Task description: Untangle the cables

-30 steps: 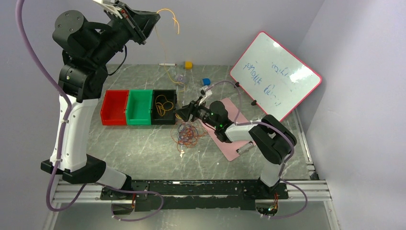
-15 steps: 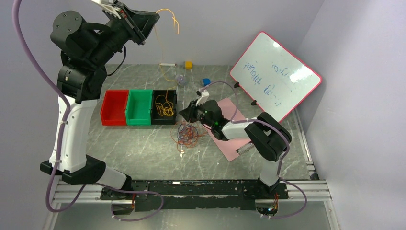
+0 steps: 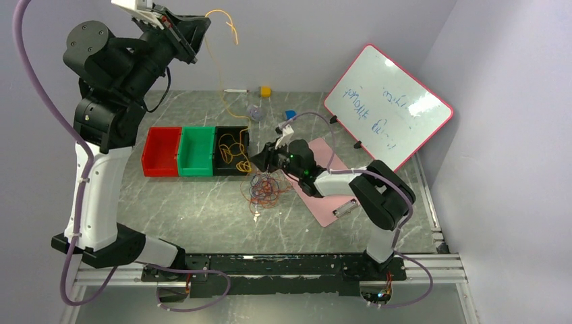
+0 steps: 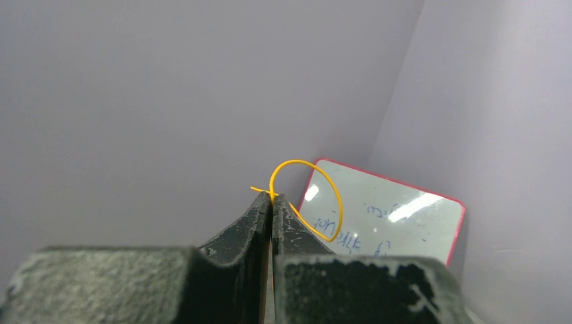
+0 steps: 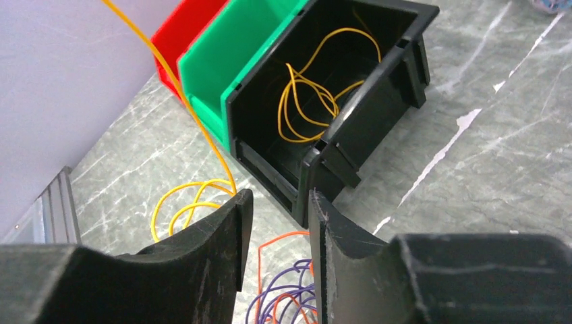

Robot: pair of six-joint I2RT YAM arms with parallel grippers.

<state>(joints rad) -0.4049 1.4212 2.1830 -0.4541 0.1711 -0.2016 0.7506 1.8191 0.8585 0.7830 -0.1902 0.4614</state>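
The yellow cable (image 4: 300,160) is gripped in the closed left claw (image 4: 272,202) and runs steeply down to the worktop (image 3: 202,209). The right claw (image 5: 278,196) is parted beside it.

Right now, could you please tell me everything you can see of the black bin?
The black bin is an open-topped box, hard plastic by its look, with a lipped rim and ribbed end wall. It stands upright on the marbled table, last in a row, side against the green bin. Loose loops of yellow cable lie inside. The open right gripper sits near its corner; whether they touch is unclear.
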